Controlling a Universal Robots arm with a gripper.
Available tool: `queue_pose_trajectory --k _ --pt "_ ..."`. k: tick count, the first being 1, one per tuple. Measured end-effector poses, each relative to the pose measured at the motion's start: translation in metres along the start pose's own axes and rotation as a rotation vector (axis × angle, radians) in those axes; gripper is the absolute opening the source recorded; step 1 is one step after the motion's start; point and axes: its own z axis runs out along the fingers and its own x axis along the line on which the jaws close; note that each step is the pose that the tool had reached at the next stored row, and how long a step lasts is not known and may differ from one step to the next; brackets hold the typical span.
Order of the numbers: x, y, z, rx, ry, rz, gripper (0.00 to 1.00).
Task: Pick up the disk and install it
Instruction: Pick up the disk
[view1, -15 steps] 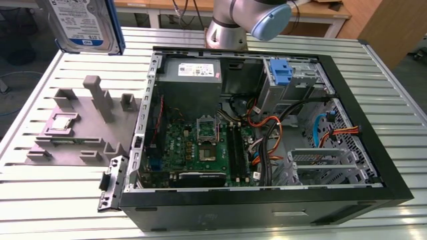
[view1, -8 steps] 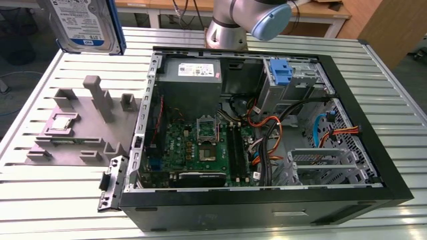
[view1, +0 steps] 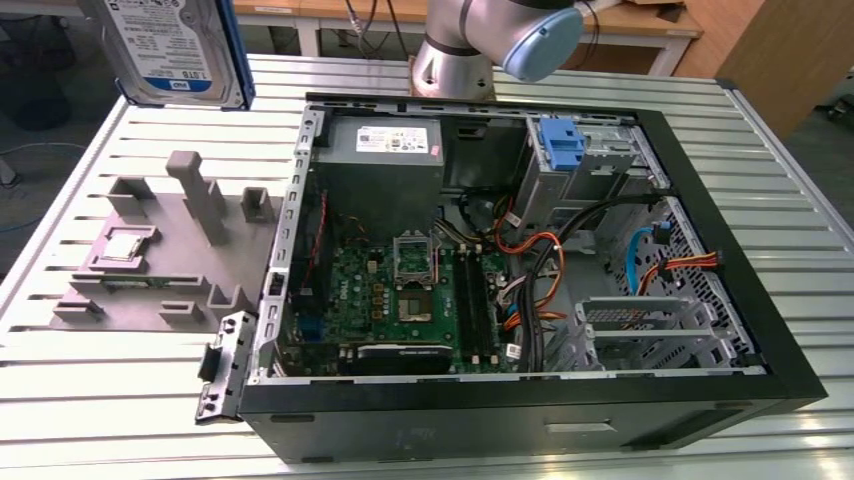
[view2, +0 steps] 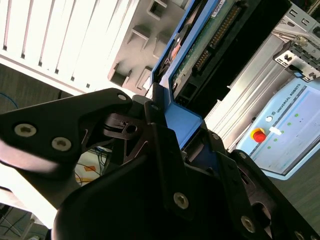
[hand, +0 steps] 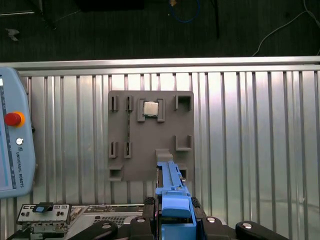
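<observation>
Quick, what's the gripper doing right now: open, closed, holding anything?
Gripper: shut on the disk, clamped on its blue rail, holding it in the air clear of the table.

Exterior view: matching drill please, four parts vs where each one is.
Parts:
1. disk
2. processor chip
3. blue latch
4. motherboard

Places:
A. lying in the grey fixture
B. on the floor of the open computer case
C. up in the air above the table
D. on the metal drive cage

Pairs: 1-C, 2-A, 3-D, 4-B.
</observation>
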Motion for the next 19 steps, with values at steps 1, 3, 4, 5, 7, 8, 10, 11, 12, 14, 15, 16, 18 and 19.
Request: queue_pose_trajectory --k 1,3,4,5,7,8,10,11,12,14,15,16,18,19 --pt "0.0 -0.0003 0.0 0.0 0.0 0.0 0.37" --pt "0.0 -0.001 0.0 0.0 0.0 0.0 0.37" --pt "-0.0001 -0.0013 0.0 0.0 0.0001 0.0 0.37" --pt "-0.0001 -0.0017 0.0 -0.0001 0.0001 0.0 0.37" --pt "-0.0001 -0.0023 0.0 0.0 0.0 0.0 0.37" --pt "-0.0001 -0.0026 0.0 0.0 0.0 0.0 0.37" --pt "-0.0001 -0.0032 0.0 0.0 0.0 0.0 0.37" --pt "-0.0002 -0.0035 -0.0001 0.0 0.0001 0.0 0.37" --pt "-0.0002 -0.0038 0.0 0.0 0.0 0.0 0.37" --pt "-0.0002 -0.0044 0.0 0.0 0.0 0.0 0.37" --pt "-0.0002 -0.0047 0.0 0.0 0.0 0.0 0.37" --pt "-0.0002 -0.0051 0.0 0.0 0.0 0.0 0.37" --pt "-0.0003 -0.0057 -0.0001 -0.0001 0.0001 0.0 0.37" --pt "-0.0003 -0.0061 -0.0001 0.0 0.0001 0.0 0.37"
